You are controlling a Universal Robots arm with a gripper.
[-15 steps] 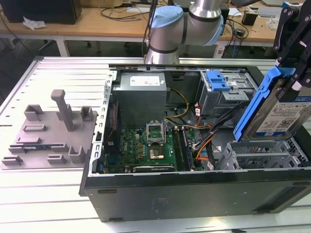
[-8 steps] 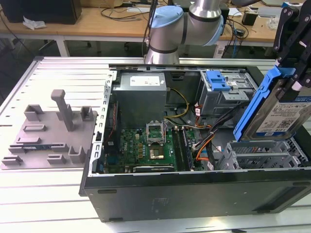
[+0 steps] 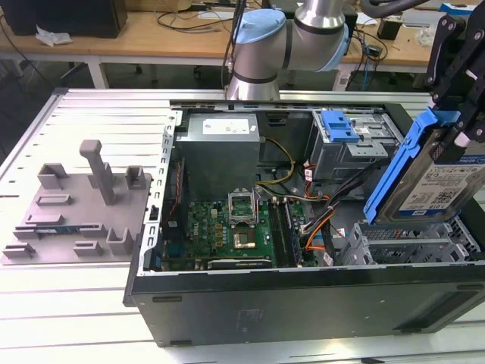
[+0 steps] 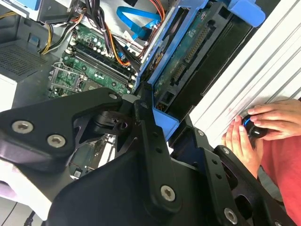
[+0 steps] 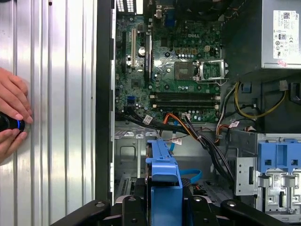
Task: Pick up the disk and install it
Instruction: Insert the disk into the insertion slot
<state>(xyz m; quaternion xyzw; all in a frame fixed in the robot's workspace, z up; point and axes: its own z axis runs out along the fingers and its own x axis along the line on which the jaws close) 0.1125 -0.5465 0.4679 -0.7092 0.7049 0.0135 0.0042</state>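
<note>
The disk (image 3: 433, 179) is up in the air, tipped on a slant, with its white-and-blue label facing out and its blue frame around the edge. The black pincer (image 3: 449, 121) is clenched on its top end, one finger on each side of the blue frame. In the second wrist view the disk (image 4: 188, 61) shows its green underside, with the pincer (image 4: 171, 134) squeezing its near end. In the first wrist view the disk (image 5: 163, 172) is seen edge-on, sticking out from the pincer (image 5: 164, 207).

The disk hangs over the open computer case (image 3: 303, 296), at the exterior view's right, just above a grey metal drive cage (image 3: 409, 244). Deeper in the case sit the green motherboard (image 3: 235, 227) and another cage with a blue bracket (image 3: 339, 125) on top.

The case lies on a ribbed metal bench (image 3: 76, 303). A person's hands (image 4: 254, 127) rest on the bench beside the case, holding a small black thing
</note>
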